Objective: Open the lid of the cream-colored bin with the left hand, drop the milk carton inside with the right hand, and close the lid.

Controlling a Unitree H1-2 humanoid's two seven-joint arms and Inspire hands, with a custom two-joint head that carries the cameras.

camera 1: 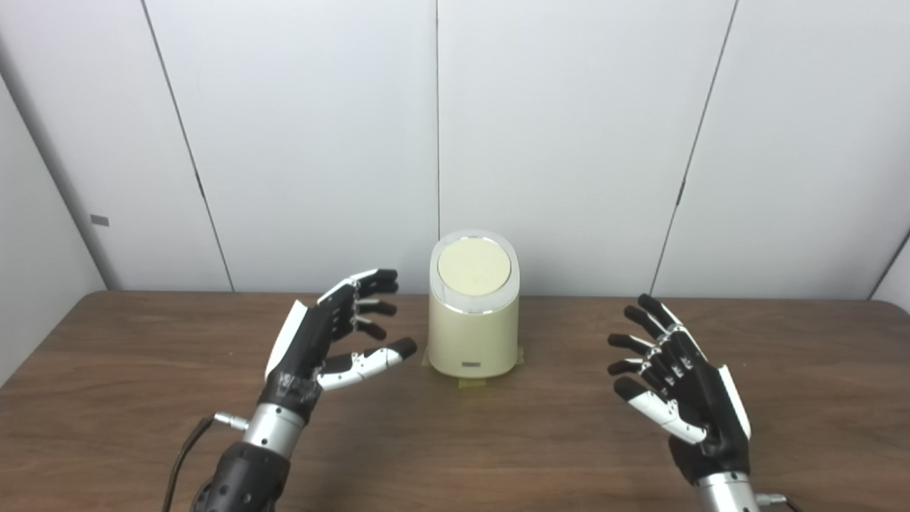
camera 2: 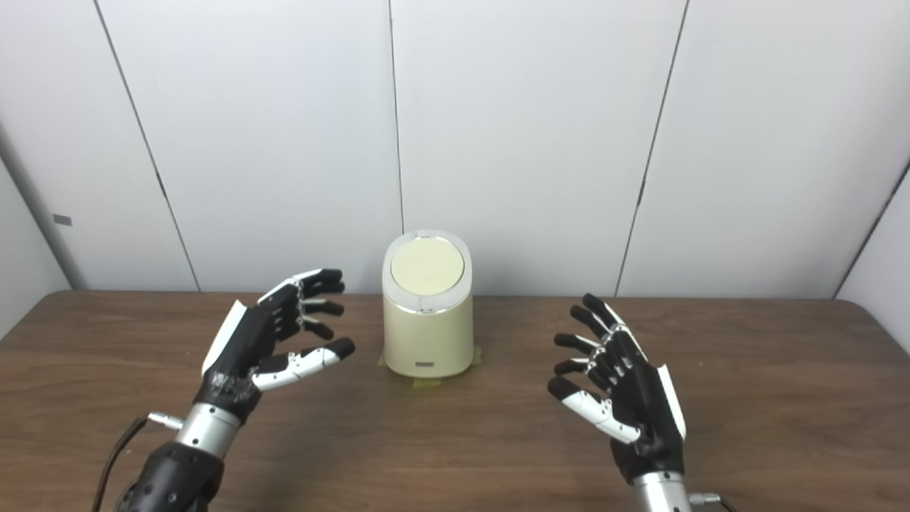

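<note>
Bin stands upright near the far edge of the table, centred between the two hands, with bits of tape showing at its base. Lid lies flat and shut on top, a pale disc inside a lighter rim; small dark label low on the bin's front. Left hand hovers just left of the bin, palm turned toward it, fingers spread and lightly curled, holding nothing; thumb tip reaches nearest the bin's side but stays apart from it. Right hand sits right of the bin and farther off than the left, closer to the robot, also splayed and empty, palm facing in. No milk carton shows in either view: not on the table, not in a hand, and the shut lid hides whatever is inside the bin. So the frames cannot say whether the run is at its start or its end: lid down, both hands free, carton out of sight would fit either. Read as the opening step, the work in hand is the left hand's approach to the lid. Next move calls for that hand to rise above the bin's top and bring its fingertips to the lid's edge or to whatever release it has; the mechanism is not clear from here, so the contact point is a guess. The bin looks light, so a sideways shove could shift it despite the tape; better to press down or lift.
</note>
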